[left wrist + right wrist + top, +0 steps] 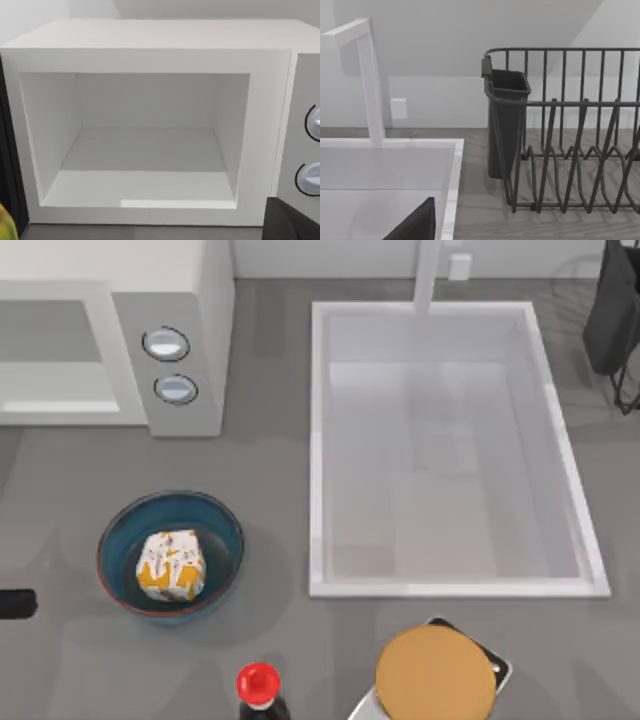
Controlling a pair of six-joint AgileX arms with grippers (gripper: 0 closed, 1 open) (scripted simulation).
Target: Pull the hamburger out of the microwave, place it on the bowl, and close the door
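1. Hamburger (172,565) already sits inside the bowl (118,530), front-left of the table; nothing grips it. What's left, by my read, is closing the door.
2. Microwave (180,330) stands at the back-left corner. The left wrist view looks straight into its open cavity (145,150), which is bare, with the two knobs (166,343) on the panel to one side.
3. Door itself: a dark vertical strip (7,165) at the hinge-side edge of the left wrist view may be it swung wide open, but I can't confirm. In the top view the cavity front runs off the left edge.
4. Key relation: the microwave lies directly ahead of the left arm's camera, so the left arm is nearer. A small dark piece at the top view's left edge (15,603), beside the bowl, looks like part of that arm. Its fingers: cannot tell.
5. Right arm is parked at the back right, facing the dish rack (570,130) and the sink (450,450), well apart from the microwave. Its fingers: cannot tell.
6. Obstacles: the bowl lies in front of the microwave, near any door sweep. The red-capped bottle (259,685) and tan disc (435,672) at the front are out of the way.
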